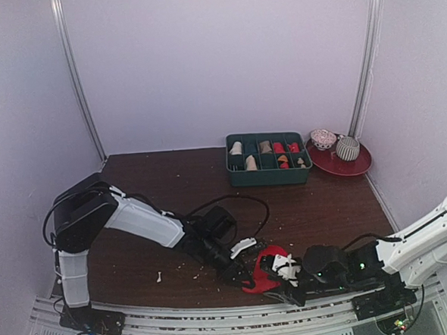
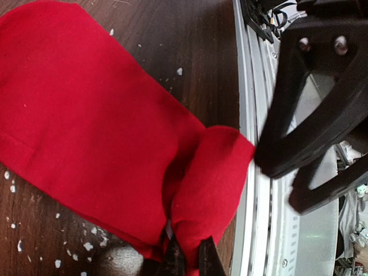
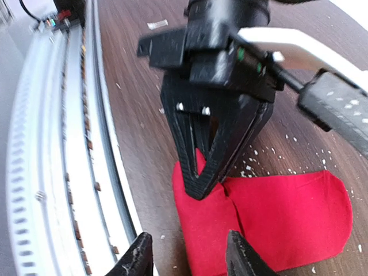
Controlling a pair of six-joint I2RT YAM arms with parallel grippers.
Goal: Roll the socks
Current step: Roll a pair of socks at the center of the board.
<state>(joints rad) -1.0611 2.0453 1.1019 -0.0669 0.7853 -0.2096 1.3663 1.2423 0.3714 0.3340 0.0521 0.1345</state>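
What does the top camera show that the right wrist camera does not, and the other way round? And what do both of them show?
Only the top camera: a green tray with compartments and a red plate, both at the far right of the table. Only the right wrist camera: a close look showing the left claw shut on a raised fold of the red sock, and the right claw open near the sock's edge. Both: the red sock, the left claw, the table and the metal rail at its near edge.

Green divided tray (image 1: pixel 268 179) beside red plate (image 1: pixel 354 168)
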